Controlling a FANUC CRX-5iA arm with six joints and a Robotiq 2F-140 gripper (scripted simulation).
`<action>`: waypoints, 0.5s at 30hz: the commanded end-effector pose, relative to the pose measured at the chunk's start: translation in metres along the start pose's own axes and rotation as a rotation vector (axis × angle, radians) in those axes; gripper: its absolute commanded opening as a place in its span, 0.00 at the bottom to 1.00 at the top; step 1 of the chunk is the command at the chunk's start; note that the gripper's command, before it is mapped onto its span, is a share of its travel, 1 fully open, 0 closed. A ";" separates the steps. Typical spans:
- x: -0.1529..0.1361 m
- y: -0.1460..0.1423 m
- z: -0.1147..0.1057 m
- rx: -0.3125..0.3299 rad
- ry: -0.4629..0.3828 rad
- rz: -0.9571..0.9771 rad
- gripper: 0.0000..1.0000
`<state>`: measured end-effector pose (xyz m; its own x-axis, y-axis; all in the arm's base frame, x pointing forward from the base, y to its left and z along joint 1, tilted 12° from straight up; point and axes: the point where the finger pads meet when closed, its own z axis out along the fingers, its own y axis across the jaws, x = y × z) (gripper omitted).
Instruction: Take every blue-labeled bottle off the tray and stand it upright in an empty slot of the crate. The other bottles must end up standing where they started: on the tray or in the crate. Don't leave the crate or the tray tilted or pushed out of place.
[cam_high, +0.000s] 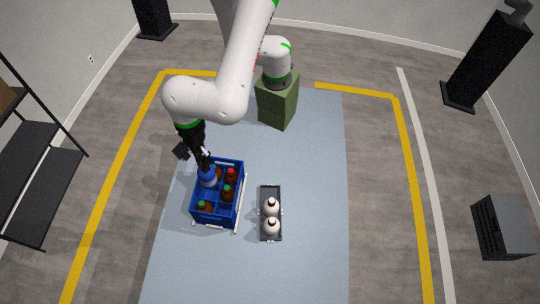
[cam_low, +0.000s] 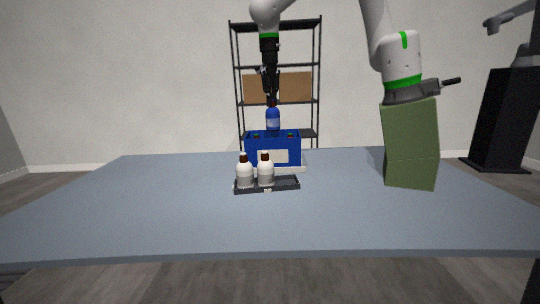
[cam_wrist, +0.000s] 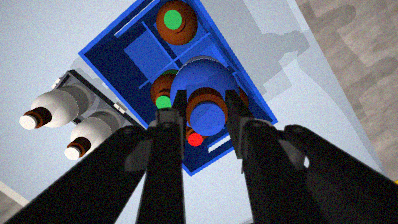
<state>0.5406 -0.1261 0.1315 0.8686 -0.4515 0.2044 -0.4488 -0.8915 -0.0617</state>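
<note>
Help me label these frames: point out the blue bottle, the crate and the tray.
blue bottle (cam_wrist: 205, 80), wrist view, its shoulder
crate (cam_high: 239, 192), top view, its right wall
tray (cam_high: 269, 188), top view, its bare far end

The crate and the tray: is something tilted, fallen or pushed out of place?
Nothing stands out. The blue crate and grey tray lie flat, their bottles upright. The gripper holds the blue-labeled bottle upright above the crate.

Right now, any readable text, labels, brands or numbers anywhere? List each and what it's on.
None readable.
White panel on the blue crate: blank or too blurred.
Labels on the two white bottles on the tray: plain, no print visible.
Blue-labeled bottle in the pincer: no lettering visible.
</note>
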 end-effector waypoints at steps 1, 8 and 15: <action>0.003 0.002 -0.001 0.000 0.002 0.000 0.10; 0.007 0.005 -0.001 0.000 0.002 0.000 0.10; 0.008 0.006 -0.001 0.000 0.002 0.000 0.10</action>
<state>0.5438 -0.1342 0.1325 0.8686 -0.4514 0.2043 -0.4488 -0.8915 -0.0618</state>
